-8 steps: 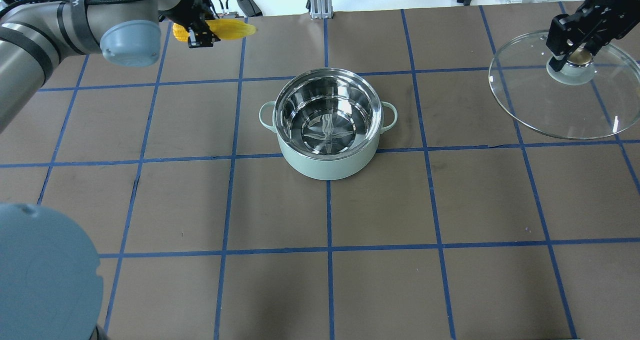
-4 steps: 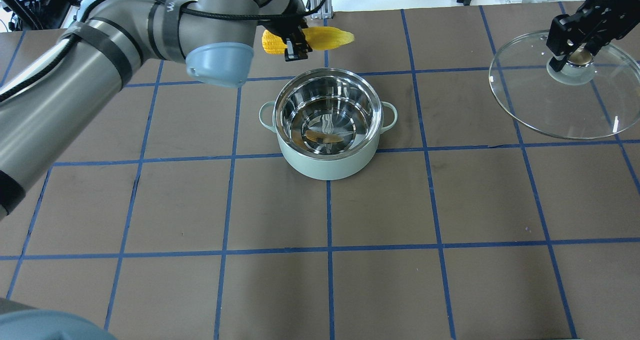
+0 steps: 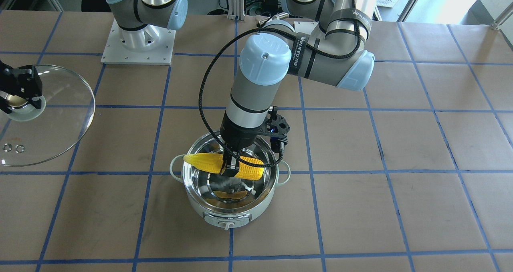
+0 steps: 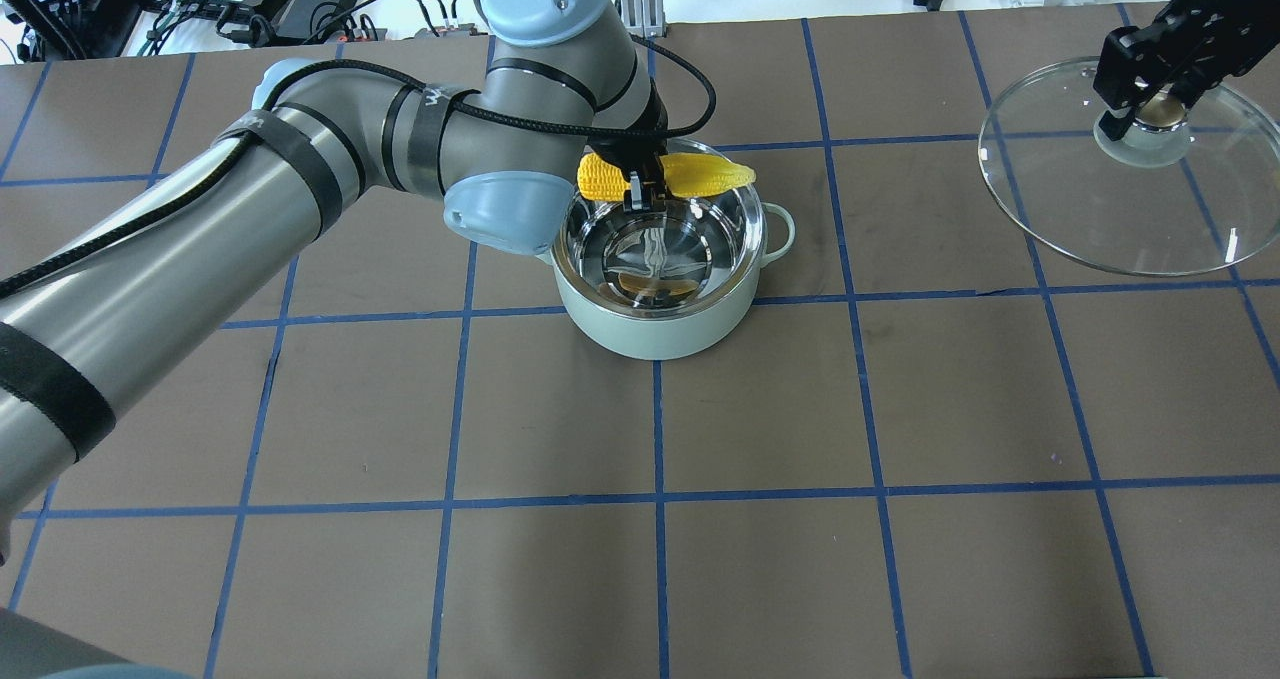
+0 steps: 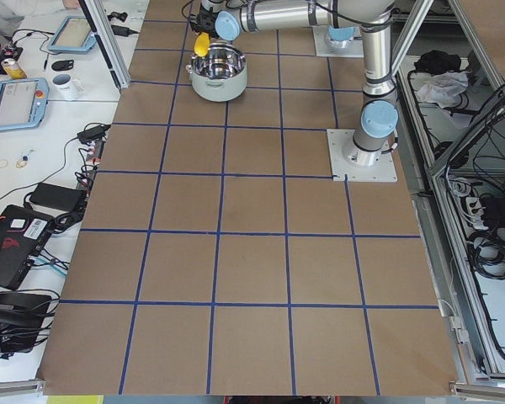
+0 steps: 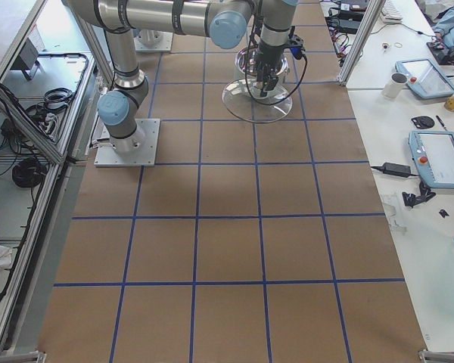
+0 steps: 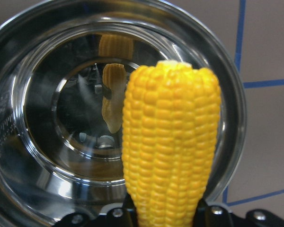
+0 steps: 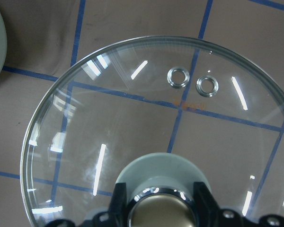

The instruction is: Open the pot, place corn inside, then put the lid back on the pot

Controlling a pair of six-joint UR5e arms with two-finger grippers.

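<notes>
Overhead exterior view: left gripper [image 4: 636,192] clamped mid-cob on yellow ear of corn [image 4: 700,173], level above open round mint-green pot [image 4: 650,335]; right gripper [image 4: 1150,114] seemingly pinching knob of clear glass domed lid [image 4: 1090,219].

light: bright, even light is falling on the tabletop [image 4: 800,409] | glare: the pot [image 7: 33,156] and the lid [image 8: 99,165] are throwing white streaks | shadows: lying soft | focus: reading sharp

Pot [image 4: 650,334] mouth: uncovered.
In the way: corn [image 4: 700,173] + L gripper [image 4: 637,195] hang across mouth.
Lid [image 4: 1100,221]: well apart, R side, gripped at knob by R gripper [image 4: 1150,114].
</notes>
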